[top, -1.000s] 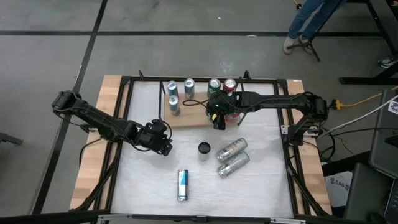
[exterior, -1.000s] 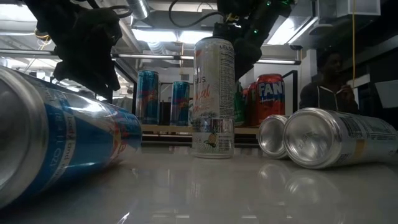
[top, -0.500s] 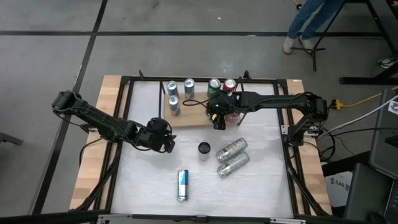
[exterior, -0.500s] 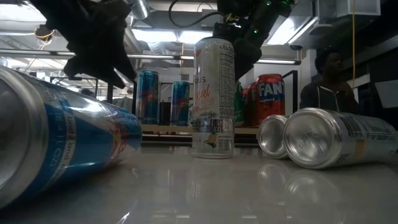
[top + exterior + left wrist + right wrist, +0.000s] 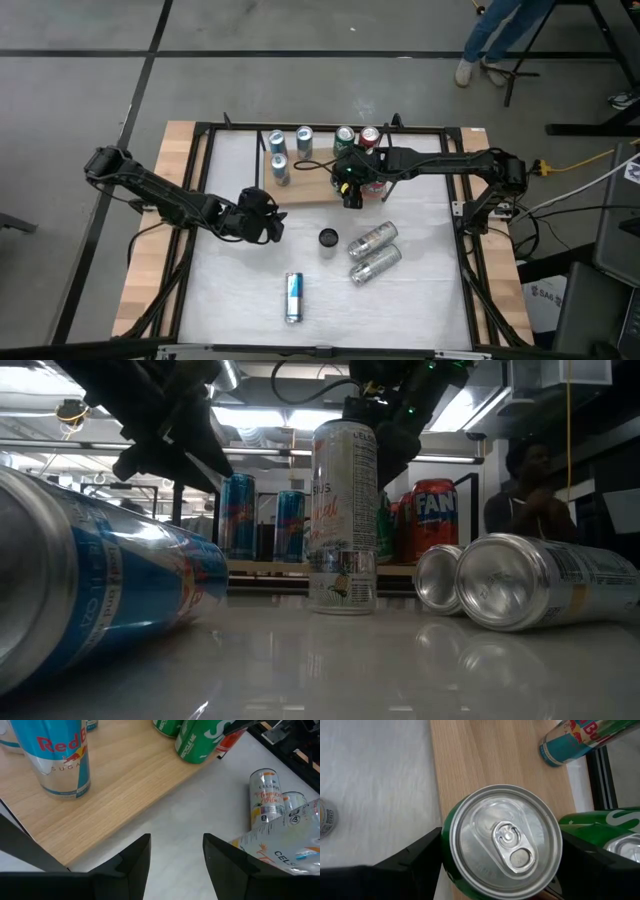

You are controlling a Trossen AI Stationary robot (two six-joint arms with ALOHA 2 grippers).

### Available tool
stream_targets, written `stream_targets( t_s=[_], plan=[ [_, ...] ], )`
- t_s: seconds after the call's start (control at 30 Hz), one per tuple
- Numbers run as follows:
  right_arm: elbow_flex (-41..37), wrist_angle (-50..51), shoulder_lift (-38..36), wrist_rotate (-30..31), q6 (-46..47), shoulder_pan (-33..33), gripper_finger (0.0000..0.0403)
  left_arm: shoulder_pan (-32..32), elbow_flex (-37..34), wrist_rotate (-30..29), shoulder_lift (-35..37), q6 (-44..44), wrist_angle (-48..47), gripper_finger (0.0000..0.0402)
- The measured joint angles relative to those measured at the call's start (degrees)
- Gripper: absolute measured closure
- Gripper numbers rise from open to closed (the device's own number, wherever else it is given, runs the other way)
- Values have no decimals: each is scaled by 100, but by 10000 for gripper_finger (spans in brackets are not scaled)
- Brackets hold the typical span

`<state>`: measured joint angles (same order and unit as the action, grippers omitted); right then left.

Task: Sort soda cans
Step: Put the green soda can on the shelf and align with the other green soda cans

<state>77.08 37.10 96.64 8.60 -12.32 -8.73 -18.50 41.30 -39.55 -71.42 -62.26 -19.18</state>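
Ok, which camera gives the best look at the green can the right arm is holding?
The right wrist view: the green can fills it, top facing the camera, between the right gripper's fingers. In the high view the arm mostly covers it; the low view hides it behind the upright silver can.

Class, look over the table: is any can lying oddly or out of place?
Yes. Three cans lie on their sides on the white table: a blue can and two silver cans, while those on the wooden board stand upright.

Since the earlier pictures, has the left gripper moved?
Yes. In the high view the left gripper has crept toward the wooden board, ending closer to its near corner. The upright silver can has stayed put.
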Motion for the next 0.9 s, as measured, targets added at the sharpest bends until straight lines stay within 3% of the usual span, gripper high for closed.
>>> stream_targets(
  t_s=[0.47, 0.8, 0.9],
  plan=[
    [0, 2, 2, -2, -80, 0, 97, 0, 0, 0, 0, -2, 2, 227],
    [-7, 9, 17, -2, -153, -2, 12, 0, 0, -2, 0, -4, 2, 227],
    [-7, 2, 17, -2, -159, -2, 7, 0, 0, -2, 0, -4, 2, 227]
  ],
)
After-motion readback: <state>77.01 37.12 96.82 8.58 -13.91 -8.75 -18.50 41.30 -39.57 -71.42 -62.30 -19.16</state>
